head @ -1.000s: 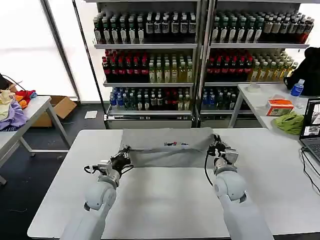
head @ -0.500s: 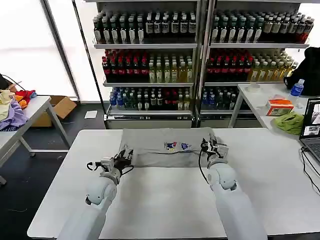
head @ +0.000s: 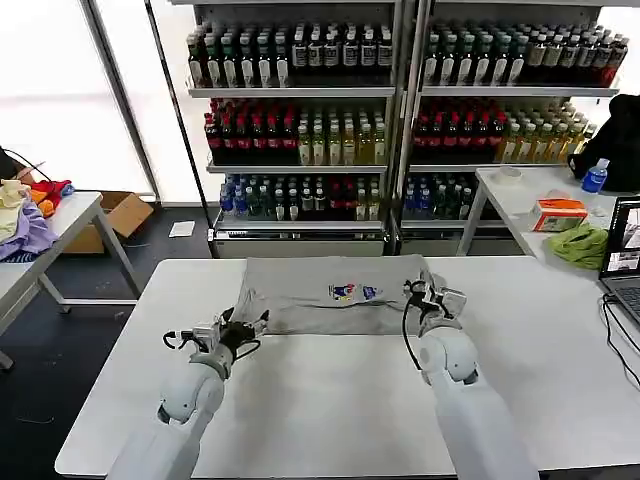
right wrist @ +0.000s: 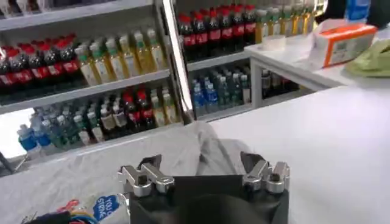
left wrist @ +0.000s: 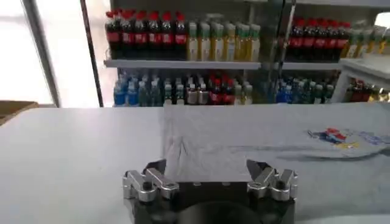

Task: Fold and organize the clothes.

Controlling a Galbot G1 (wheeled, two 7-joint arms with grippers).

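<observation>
A light grey shirt (head: 325, 296) lies folded flat across the far middle of the white table (head: 330, 400), with its small multicoloured chest print (head: 354, 292) facing up. My left gripper (head: 247, 328) stands open just off the shirt's near left corner, with nothing between its fingers. In the left wrist view the left gripper (left wrist: 207, 167) hovers low over the shirt (left wrist: 256, 143). My right gripper (head: 428, 293) is open at the shirt's right edge. In the right wrist view the right gripper (right wrist: 200, 161) is over a rumpled end of the shirt (right wrist: 183, 143), holding nothing.
Shelves of bottles (head: 300, 110) stand behind the table. A side table at the right carries a laptop (head: 625, 250), a green cloth (head: 580, 243), an orange box (head: 558, 213) and a bottle (head: 594, 176). Another table (head: 70, 215) with piled clothes stands at the left.
The shirt, its print partly hidden by a fold a second ago, now lies flat with its print up. Both grippers are open, and the left one has drawn back toward me.
</observation>
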